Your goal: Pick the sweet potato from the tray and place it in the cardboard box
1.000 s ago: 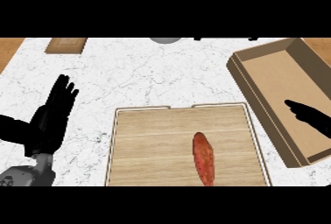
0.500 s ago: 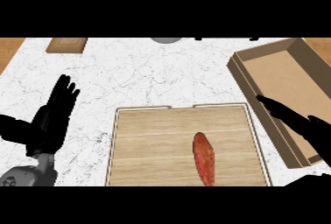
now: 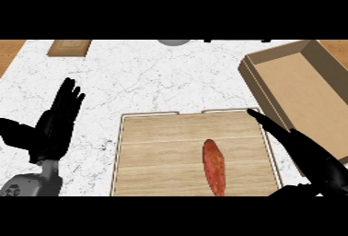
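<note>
Fingers (image 3: 272, 126) just right of sweet potato (image 3: 214, 167)

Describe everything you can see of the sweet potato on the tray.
The sweet potato is long, slim and reddish-orange with mottled skin, tapering to a rounded tip at its far end. It lies flat on the wooden tray, right of the middle, lengthwise away from the robot. Its near end runs off the view's lower edge. Only the tray touches it; neither hand does.

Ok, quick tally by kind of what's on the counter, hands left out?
Sweet potato: 1
Wooden tray: 1
Cardboard box: 1
Small wooden board at the far left edge: 1
Grey round thing at the far edge, mostly cut off: 1
Black thing at the far edge, mostly cut off: 1
Total: 6
</note>
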`<state>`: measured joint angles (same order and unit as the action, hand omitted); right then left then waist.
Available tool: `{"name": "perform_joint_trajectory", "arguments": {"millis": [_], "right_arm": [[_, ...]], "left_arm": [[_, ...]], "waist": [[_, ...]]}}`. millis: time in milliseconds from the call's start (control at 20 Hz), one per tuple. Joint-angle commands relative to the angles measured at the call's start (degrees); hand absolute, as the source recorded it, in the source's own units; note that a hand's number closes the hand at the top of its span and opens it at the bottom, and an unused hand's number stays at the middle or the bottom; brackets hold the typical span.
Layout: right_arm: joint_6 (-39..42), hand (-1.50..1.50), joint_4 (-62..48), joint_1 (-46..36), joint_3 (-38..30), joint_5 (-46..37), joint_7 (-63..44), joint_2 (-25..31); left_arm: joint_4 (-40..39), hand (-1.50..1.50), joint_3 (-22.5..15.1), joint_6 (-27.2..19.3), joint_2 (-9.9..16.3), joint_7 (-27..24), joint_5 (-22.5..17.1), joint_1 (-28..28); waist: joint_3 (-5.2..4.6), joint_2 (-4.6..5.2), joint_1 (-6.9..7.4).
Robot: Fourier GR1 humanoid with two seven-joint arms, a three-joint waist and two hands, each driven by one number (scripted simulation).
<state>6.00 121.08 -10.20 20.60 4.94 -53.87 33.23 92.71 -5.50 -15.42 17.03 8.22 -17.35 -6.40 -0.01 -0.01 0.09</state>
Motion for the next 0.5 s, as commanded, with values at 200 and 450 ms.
{"name": "perform_joint_trajectory", "arguments": {"millis": [200, 450], "right_arm": [[3.35, -1.50, -0.84, 4.96, -1.49, -8.09, 2.29, -5.63], [6.24, -1.50, -7.29, 2.95, -1.72, -9.93, 5.02, -10.48]], "left_arm": [[-0.95, 0.00, 3.09, 2.07, -1.86, 2.26, 1.73, -2.65], [2.65, 0.00, 2.85, 3.41, -2.90, 1.43, 3.74, 2.87]], "waist": [[0.01, -0.01, -0.29], [0.02, 0.00, 0.02]]}}
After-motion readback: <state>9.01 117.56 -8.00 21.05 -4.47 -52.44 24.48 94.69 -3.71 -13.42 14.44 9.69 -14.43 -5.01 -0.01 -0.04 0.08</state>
